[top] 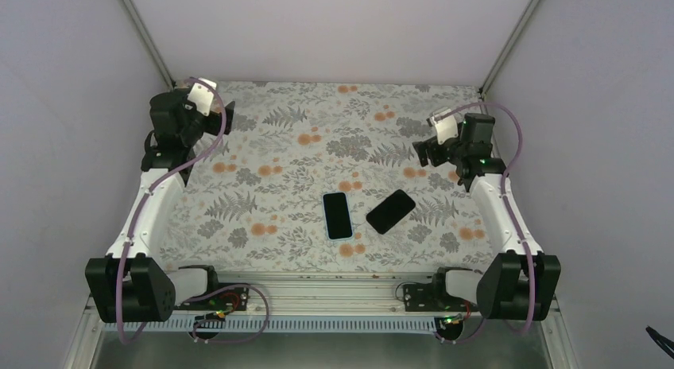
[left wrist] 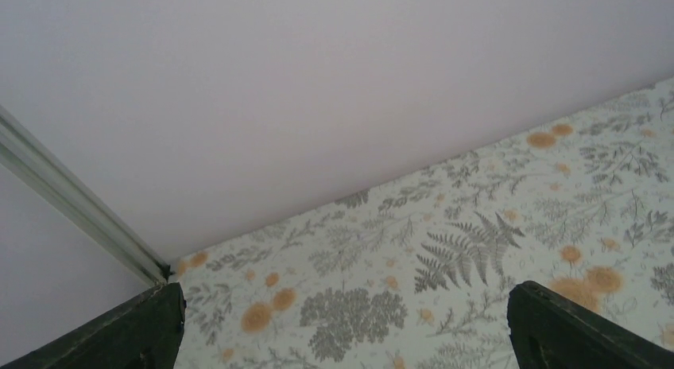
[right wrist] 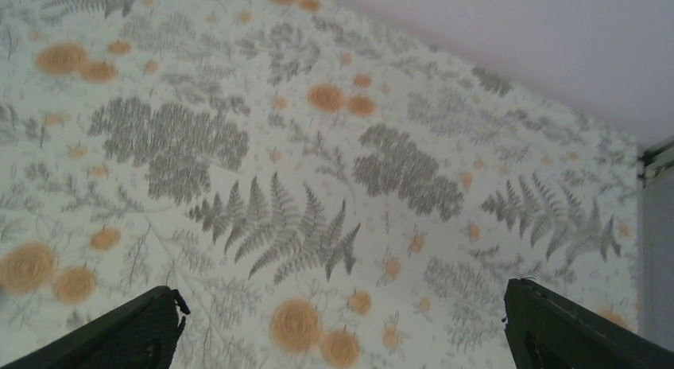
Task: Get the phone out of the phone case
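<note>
While both arms are raised toward the far corners of the counter (top: 270, 146), the left arm (top: 151, 202) runs from its base along the left edge, its wrist turned inward at the far left corner; the left fingers (left wrist: 135, 329) are released, spread wide to the lower corners of the wrist view and grasping nothing; the right arm (top: 501, 210) mirrors this pose along the right edge; the right fingers (right wrist: 119, 333) are likewise released and spread wide over the floral surface; the phone case (top: 337, 215), pale blue at the rim and dark across its face, lies flat at the near centre; the black phone (top: 390, 211) lies tilted just beside it on the right, not touching; both lie well apart from either arm; what fills the rim cannot be determined.
</note>
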Available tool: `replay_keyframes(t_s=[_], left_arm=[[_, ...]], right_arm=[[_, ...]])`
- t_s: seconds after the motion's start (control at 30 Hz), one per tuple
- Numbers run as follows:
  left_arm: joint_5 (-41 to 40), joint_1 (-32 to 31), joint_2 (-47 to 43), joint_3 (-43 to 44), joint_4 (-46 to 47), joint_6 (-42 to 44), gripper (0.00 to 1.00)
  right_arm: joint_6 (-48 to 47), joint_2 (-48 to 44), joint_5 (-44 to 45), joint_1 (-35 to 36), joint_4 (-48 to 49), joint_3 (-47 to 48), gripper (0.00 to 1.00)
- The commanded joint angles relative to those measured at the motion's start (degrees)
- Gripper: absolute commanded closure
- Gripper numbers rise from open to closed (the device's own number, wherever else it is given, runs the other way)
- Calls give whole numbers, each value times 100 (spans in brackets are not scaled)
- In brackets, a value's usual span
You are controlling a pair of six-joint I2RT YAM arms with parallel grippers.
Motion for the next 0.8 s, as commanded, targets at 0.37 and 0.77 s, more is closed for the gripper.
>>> replay_keyframes(t_s=[0.37, 0.77], left_arm=[[103, 48, -73, 142, -1016, 794, 0], [412, 59, 234, 247, -1205, 870, 0]], right_arm=[[-1936, -197, 901, 207, -3653, -1136, 93], [-1879, 1019, 658, 391, -3073, -1130, 97]])
